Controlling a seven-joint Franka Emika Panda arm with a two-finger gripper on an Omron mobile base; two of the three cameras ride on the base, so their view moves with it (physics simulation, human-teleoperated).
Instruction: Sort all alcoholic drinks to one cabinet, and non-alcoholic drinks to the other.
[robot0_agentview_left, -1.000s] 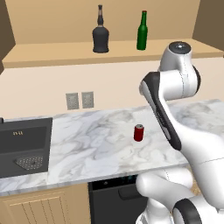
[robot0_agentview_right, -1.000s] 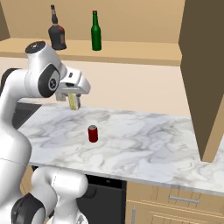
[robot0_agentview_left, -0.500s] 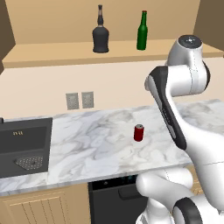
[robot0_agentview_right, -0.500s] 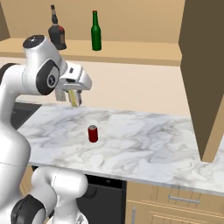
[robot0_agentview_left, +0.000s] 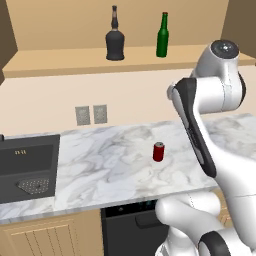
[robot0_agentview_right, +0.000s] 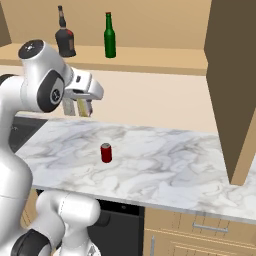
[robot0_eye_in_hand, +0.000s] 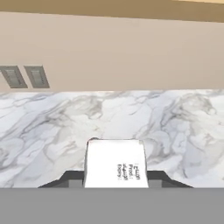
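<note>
Both base views look down from behind, sharing the white marble counter (robot0_agentview_left: 110, 160); the hand view faces it closely toward twelve o'clock.

Two bottles stand on the far shelf: one black bottle (robot0_agentview_left: 115, 42) on the left and one green bottle (robot0_agentview_left: 162, 37) on the right. One red can (robot0_agentview_left: 158, 151) sits on the marble counter (robot0_agentview_left: 100, 165). One white carton (robot0_eye_in_hand: 115, 164). Two wall outlets (robot0_agentview_left: 91, 114).

The white carton (robot0_eye_in_hand: 116, 162) bears a few small dark printed lines (too blurred to read).
</note>
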